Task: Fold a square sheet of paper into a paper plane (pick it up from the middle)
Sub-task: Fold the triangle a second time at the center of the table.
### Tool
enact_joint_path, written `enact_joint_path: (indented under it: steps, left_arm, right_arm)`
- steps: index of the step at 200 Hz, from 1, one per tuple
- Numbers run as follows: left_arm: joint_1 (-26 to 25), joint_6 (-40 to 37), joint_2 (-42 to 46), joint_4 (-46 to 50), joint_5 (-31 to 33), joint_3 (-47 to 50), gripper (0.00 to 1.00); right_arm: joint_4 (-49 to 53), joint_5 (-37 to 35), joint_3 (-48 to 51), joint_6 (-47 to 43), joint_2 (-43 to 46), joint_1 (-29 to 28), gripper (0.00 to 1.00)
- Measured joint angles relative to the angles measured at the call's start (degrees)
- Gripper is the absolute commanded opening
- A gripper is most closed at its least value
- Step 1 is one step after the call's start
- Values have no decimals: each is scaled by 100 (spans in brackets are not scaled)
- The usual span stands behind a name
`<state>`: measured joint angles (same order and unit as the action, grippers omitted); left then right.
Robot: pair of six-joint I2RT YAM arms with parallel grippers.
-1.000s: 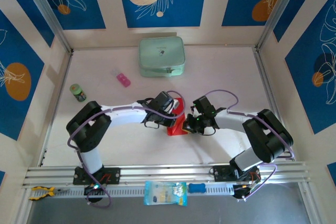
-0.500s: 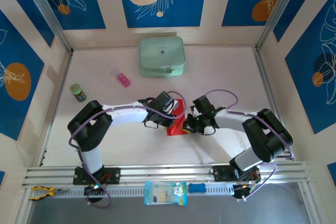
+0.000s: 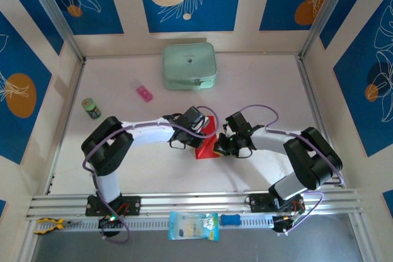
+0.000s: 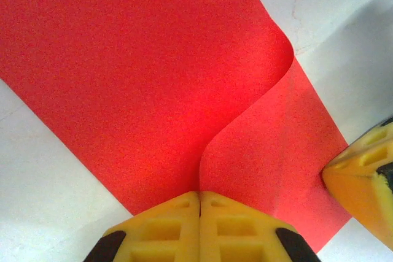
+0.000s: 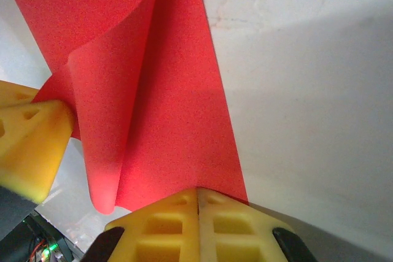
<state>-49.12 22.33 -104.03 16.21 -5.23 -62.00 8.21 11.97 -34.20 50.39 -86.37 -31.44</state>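
The paper [image 3: 206, 149] looks mostly hidden from overhead.

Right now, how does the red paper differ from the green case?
The red paper is thin and curled, pinched by the left gripper and right gripper; the green case is bulky, lying flat, untouched. The red paper is much smaller than the green case. Both rest on the table.
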Motion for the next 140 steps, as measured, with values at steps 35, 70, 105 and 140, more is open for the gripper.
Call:
enact_joint_path:
  steps: [35, 70, 105, 140]
  left_arm:
    - [0, -39, -4, 4, 26, -11, 0]
    - [2, -46, -39, 22, 103, -59, 0]
    - [4, -46, -42, 42, 149, -59, 0]
    - [7, -46, -42, 59, 151, -59, 0]
  right_arm:
    - [9, -2, 0, -2, 2, 0, 4]
    - [20, 0, 0, 0, 4, 2, 4]
    - [22, -2, 0, 0, 4, 0, 4]
    - [22, 0, 0, 0, 4, 0, 4]
